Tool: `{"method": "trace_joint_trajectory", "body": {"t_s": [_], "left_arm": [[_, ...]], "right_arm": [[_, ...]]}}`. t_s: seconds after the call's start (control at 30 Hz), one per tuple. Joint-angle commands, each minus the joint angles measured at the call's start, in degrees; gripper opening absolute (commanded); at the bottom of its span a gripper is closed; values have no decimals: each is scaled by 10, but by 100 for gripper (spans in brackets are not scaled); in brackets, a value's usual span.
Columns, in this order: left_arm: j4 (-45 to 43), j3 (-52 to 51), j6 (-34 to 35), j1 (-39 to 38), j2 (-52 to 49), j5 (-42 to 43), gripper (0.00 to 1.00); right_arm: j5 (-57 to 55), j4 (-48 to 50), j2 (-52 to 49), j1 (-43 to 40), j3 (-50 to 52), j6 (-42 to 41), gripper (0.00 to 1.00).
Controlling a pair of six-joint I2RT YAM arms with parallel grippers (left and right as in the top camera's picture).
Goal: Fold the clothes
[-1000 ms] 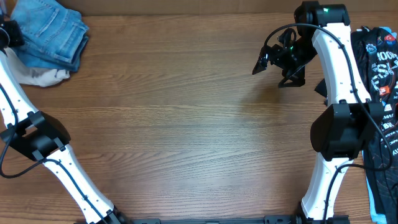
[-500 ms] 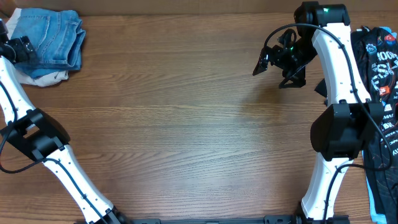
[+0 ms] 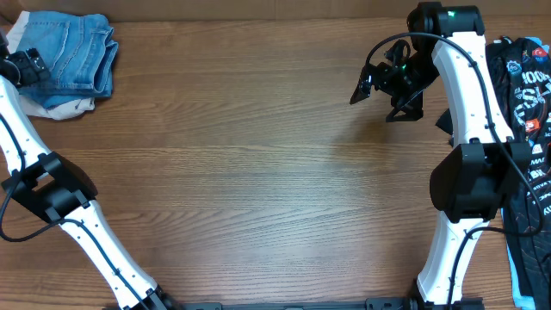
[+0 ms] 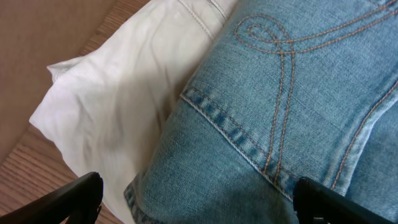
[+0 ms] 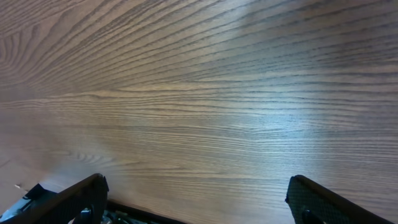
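Folded light-blue jeans [image 3: 73, 52] lie at the table's far left corner, stacked on beige trousers [image 3: 58, 105] that stick out below them. My left gripper [image 3: 24, 67] hovers at the pile's left edge. In the left wrist view the jeans [image 4: 280, 106], with a stitched pocket, and the pale trousers [image 4: 124, 93] fill the frame. The left gripper [image 4: 199, 205] is open, its jaws wide apart above the denim and holding nothing. My right gripper [image 3: 379, 88] hangs open over bare wood at the far right; in its own view, the right gripper [image 5: 196, 202] has nothing between its fingers.
A black printed tee [image 3: 527, 95] is draped along the right edge of the table, behind the right arm. A strip of pale-blue garment [image 3: 515, 277] shows below it. Wooden table [image 3: 258, 172] spans between the two arms.
My left gripper opened and let go of the jeans. The denim pile shifted slightly left and settled on the beige trousers. The right arm stayed still.
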State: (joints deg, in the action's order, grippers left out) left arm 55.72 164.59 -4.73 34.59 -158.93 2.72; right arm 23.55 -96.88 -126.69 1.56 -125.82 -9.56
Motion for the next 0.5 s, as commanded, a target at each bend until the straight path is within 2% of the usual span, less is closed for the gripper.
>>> {"method": "trace_joint_trajectory", "body": {"t_s": [0.0, 0.13, 0.47], "left_arm": [[-1, 5, 22, -1, -3, 0, 100], [0, -16, 22, -1, -3, 1, 95], [-11, -110, 51, -1, -3, 0, 94]], "right_arm": [[-4, 3, 21, 3, -16, 4, 96], [-4, 5, 21, 3, -16, 4, 96], [-4, 12, 21, 3, -16, 4, 96]]}}
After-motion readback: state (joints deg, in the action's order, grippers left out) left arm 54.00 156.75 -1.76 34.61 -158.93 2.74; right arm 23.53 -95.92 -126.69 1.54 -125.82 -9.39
